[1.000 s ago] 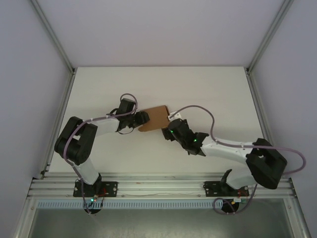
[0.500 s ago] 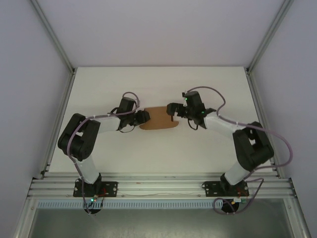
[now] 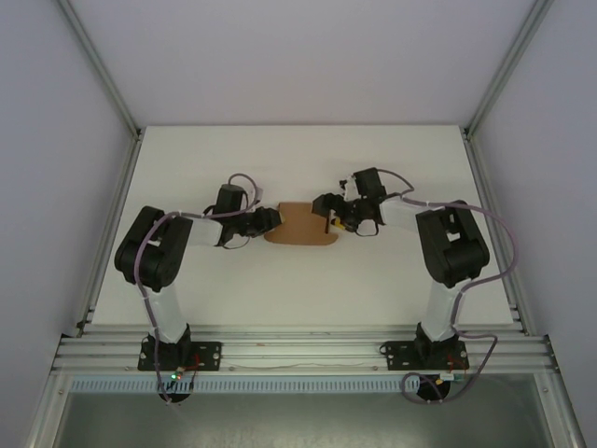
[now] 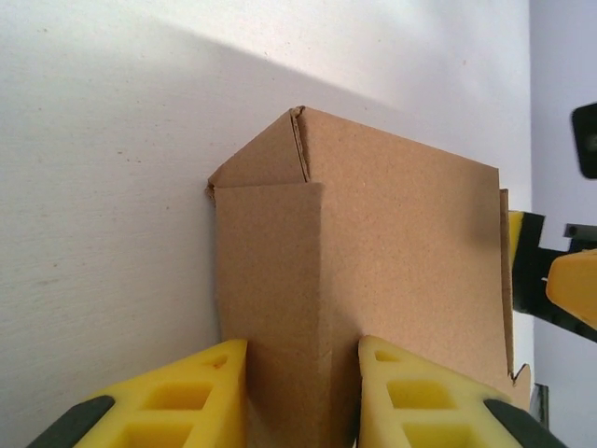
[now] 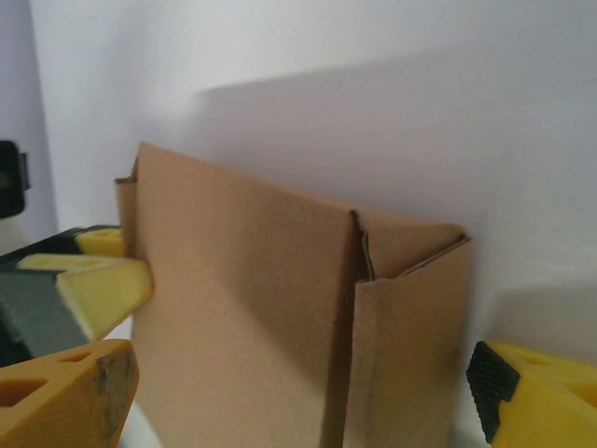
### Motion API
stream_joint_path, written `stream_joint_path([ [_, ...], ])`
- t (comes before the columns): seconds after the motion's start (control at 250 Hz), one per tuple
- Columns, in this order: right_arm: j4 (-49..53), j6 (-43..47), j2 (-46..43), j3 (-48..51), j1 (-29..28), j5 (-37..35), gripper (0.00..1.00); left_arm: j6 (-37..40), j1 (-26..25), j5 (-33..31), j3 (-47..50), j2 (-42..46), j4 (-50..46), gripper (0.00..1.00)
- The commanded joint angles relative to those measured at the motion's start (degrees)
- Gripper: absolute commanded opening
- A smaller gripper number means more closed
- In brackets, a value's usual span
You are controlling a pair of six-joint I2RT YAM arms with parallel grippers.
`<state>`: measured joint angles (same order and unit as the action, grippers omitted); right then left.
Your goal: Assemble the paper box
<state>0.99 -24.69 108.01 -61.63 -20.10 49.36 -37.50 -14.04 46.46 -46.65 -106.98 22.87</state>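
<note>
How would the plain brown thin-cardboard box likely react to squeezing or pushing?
Probably light and easy to slide: the brown cardboard box looks thin-walled and hollow. Likely to buckle if squeezed, as its end flaps gape unsealed.

Item: paper box [image 4: 373, 261], brown cardboard, flap folded over, on white table [image 4: 103, 187]. Near panel pinched between my left gripper [image 4: 303, 392] fingers [image 4: 201, 397]. Right gripper [image 4: 564, 280] at far edge.

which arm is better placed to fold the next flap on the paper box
Right, most likely. The left gripper is shut on one end of the paper box, steadying it, while the right gripper stands open around the other end, holding nothing, so it is free to push a flap.
</note>
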Motion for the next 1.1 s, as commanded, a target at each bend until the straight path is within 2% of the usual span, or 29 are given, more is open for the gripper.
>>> stream_joint_path([
  [0.0,-6.6,-5.7,1.1,0.8,-0.3,8.1,0.88,-0.5,0.6,2.6,2.0,-3.9,0.5,0.30],
  [0.188,-13.5,-9.7,0.9,1.5,-0.9,11.4,0.79,-0.5,0.6,4.7,1.9,-3.8,3.4,0.30],
  [0.356,-17.9,-11.9,0.8,1.3,-2.3,13.2,0.60,-0.8,0.2,6.7,0.5,-4.0,5.2,0.31],
  [0.384,-17.7,-12.2,0.8,1.0,-2.5,12.7,0.58,-0.6,-0.1,7.0,0.2,-4.0,5.0,0.31],
  [0.44,-17.1,-12.1,0.6,0.6,-2.7,12.0,0.47,0.2,-0.5,7.4,-0.5,-3.7,4.4,0.32],
  [0.516,-16.6,-12.5,0.2,0.5,-2.8,10.7,0.40,1.9,-1.1,6.6,-1.2,-2.7,3.3,0.33],
  [0.628,-13.6,-11.8,-1.1,0.1,-2.9,9.0,0.37,4.1,-1.8,5.4,-2.6,-0.6,0.7,0.39],
  [0.683,-11.0,-10.8,-2.0,-0.1,-2.9,7.4,0.36,4.8,-1.9,5.2,-3.0,0.4,0.1,0.48],
  [0.743,-8.6,-10.0,-3.2,-0.2,-2.8,5.7,0.36,5.6,-2.0,4.1,-3.3,2.1,-1.7,0.53],
  [0.847,-5.0,-10.1,-6.0,-0.2,-2.0,3.9,0.36,13.9,-2.1,-1.1,-4.2,7.7,-9.0,0.76],
  [0.903,-3.7,-11.6,-7.7,-0.1,-1.2,3.7,0.36,19.9,-2.3,-5.5,-4.8,12.4,-13.7,0.99],
  [1.003,1.0,-14.3,-10.3,-1.0,0.6,3.6,0.34,34.3,-5.1,-12.4,-6.0,21.2,-21.4,1.00],
  [1.095,10.1,-14.7,-12.1,-3.9,1.5,3.0,0.32,49.1,-9.8,-16.3,-7.3,27.0,-28.2,1.00],
])
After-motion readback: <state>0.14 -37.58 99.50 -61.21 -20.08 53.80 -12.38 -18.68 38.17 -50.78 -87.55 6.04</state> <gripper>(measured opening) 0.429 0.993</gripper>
